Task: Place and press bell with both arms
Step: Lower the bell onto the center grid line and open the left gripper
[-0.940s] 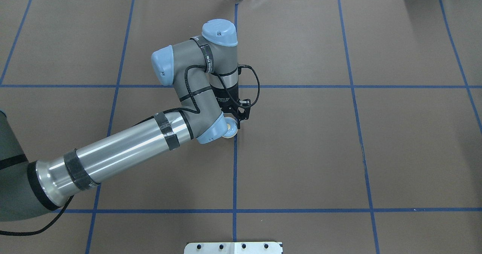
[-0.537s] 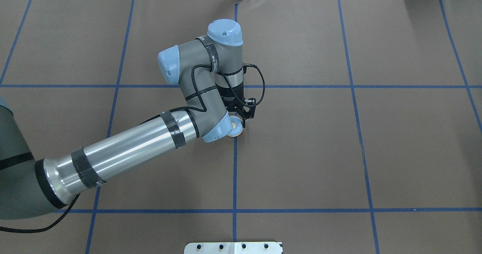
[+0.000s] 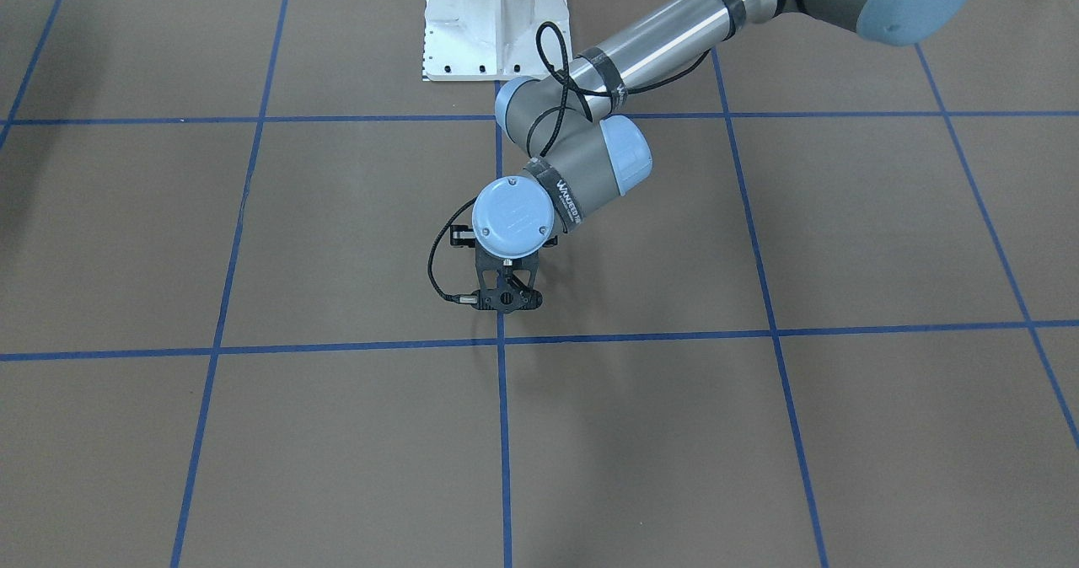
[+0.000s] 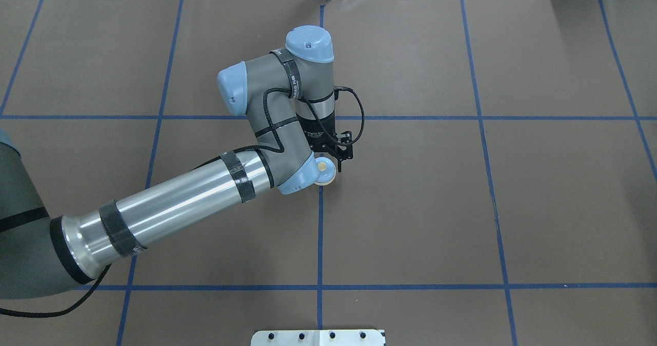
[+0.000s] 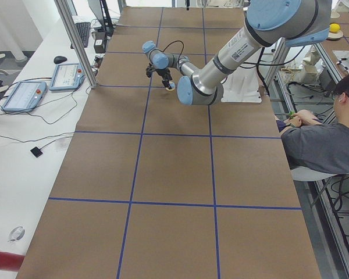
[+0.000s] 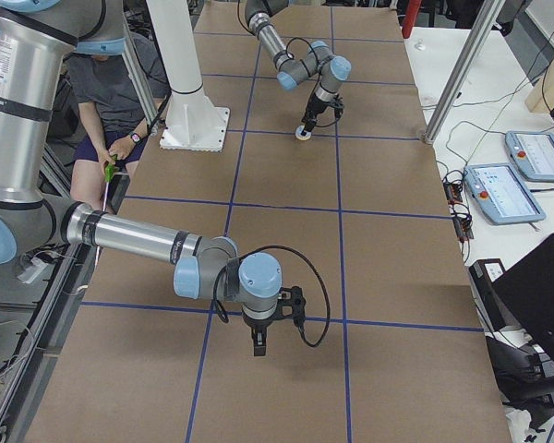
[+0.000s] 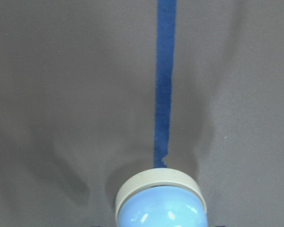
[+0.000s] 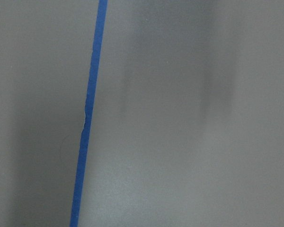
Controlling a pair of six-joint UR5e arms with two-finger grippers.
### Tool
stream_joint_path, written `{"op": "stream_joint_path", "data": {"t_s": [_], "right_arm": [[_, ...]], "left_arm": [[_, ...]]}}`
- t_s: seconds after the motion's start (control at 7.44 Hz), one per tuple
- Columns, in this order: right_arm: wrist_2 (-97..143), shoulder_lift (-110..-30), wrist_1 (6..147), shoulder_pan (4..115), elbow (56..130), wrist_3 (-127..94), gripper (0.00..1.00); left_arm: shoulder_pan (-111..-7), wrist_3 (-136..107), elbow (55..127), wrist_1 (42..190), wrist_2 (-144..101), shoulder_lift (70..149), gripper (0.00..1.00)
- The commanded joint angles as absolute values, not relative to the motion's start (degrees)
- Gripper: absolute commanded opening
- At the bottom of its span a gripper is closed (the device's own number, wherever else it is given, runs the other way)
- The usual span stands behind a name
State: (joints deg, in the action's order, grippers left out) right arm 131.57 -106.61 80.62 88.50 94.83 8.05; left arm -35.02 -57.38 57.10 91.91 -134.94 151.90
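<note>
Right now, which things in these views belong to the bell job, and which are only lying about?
For the job: bell, on the table under the left gripper; right gripper, far from it.
Only lying about: white pedestal; teach pendants; seated operator.

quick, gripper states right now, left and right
Left gripper: opening, letting go of the bell.
Right gripper: holding nothing; open or closed cannot be told, it shows only in a side view.
</note>
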Motion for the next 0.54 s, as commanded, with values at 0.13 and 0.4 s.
{"op": "stream_joint_path", "data": {"t_s": [0.13,0.4], "right_arm": [[131.48,-106.52,80.42,88.51,94.83,8.09,1.00],[131.75,-106.44,79.98,88.68,95.54,8.09,1.00]], "left_arm": [[-36.11,-57.48,60.01,91.50,-134.91,152.14,0.99],[-40.93,-57.57,63.88,91.05,-134.82,151.79,0.99]]}}
